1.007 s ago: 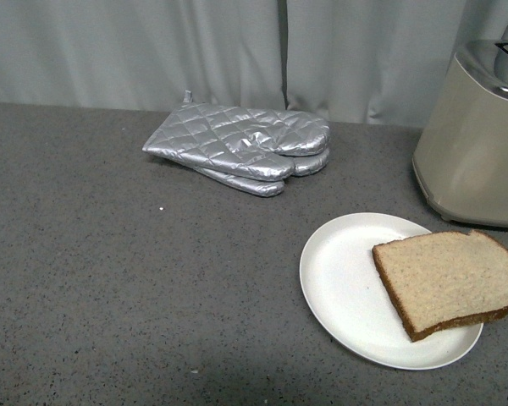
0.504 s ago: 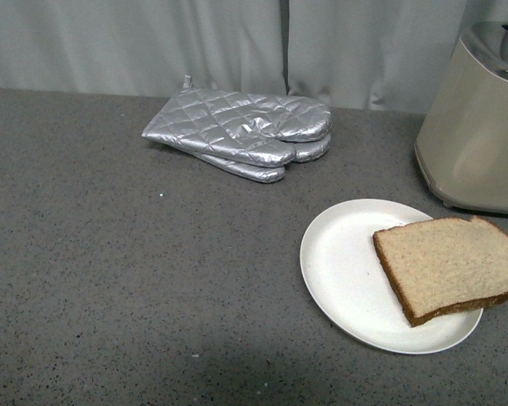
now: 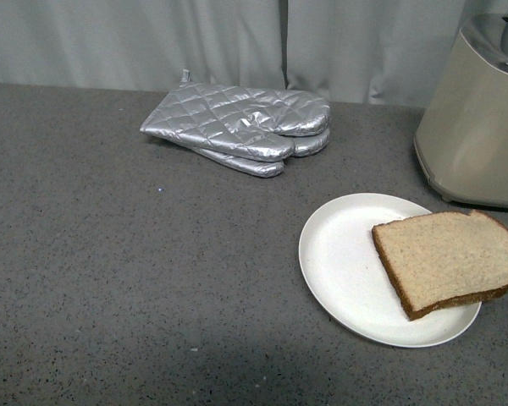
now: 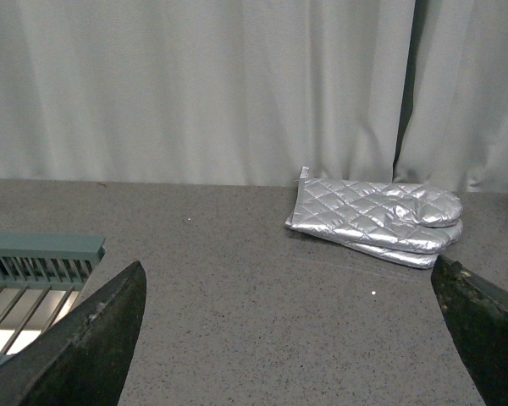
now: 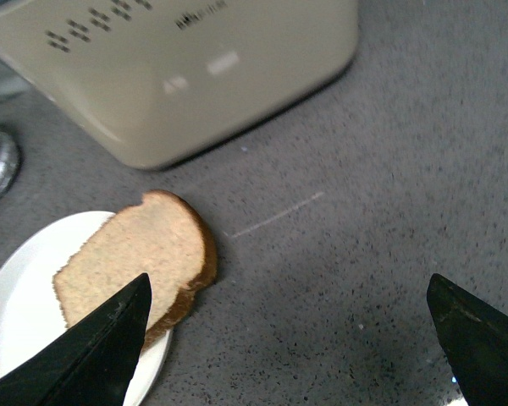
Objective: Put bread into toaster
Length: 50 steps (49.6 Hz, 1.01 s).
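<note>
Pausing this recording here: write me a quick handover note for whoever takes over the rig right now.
Left gripper: open, empty, facing the oven mitts.
Right gripper: open, empty, over the table, with bread and toaster ahead of it.
The bread lies flat on the white plate, overhanging the rim on the toaster side.
Done: nothing; bread not yet grasped.
Left: grasp the bread, lift it, lower it into a toaster slot.

Small print [image 5: 197, 14] on the toaster [image 5: 178, 76] — too blurred to read.
</note>
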Tool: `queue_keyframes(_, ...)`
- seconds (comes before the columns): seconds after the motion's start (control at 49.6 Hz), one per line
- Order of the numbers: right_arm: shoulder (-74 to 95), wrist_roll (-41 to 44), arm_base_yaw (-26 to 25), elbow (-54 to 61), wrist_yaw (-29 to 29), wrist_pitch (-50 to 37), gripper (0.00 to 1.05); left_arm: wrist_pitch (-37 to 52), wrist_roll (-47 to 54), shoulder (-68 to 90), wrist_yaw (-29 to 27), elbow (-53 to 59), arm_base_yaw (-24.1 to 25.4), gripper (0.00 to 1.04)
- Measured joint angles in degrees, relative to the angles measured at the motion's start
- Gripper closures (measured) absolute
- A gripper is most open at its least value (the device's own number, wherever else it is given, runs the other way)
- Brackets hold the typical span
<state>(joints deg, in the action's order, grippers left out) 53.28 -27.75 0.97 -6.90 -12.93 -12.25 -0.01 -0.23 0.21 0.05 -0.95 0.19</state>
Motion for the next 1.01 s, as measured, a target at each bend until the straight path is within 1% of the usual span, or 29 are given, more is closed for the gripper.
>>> queue_keyframes(0.06,5.4,-0.9,0.5,0.4,-0.8,-3.8,0.09,0.0,0.0,0.0,0.0,0.0,0.0,0.07)
queue_keyframes(0.242,26.2,-5.5,0.7,1.5,-1.2,-18.9,0.09,0.0,0.0,0.0,0.0,0.0,0.0,0.07)
queue_keyframes(0.363,32.7,-8.4,1.5,1.5,-1.1,-26.2,0.09,0.0,0.0,0.0,0.0,0.0,0.0,0.07)
queue_keyframes(0.423,34.7,-9.4,1.9,1.5,-1.5,-28.5,0.09,0.0,0.0,0.0,0.0,0.0,0.0,0.07)
queue_keyframes(0.584,42.7,-12.5,4.5,1.4,-2.7,-37.7,0.09,0.0,0.0,0.0,0.0,0.0,0.0,0.07)
queue_keyframes(0.725,48.5,-16.3,6.4,0.3,-4.0,-43.2,0.09,0.0,0.0,0.0,0.0,0.0,0.0,0.07)
queue_keyframes(1.007,57.5,-23.9,7.7,-3.7,-4.7,-45.6,0.09,0.0,0.0,0.0,0.0,0.0,0.0,0.07)
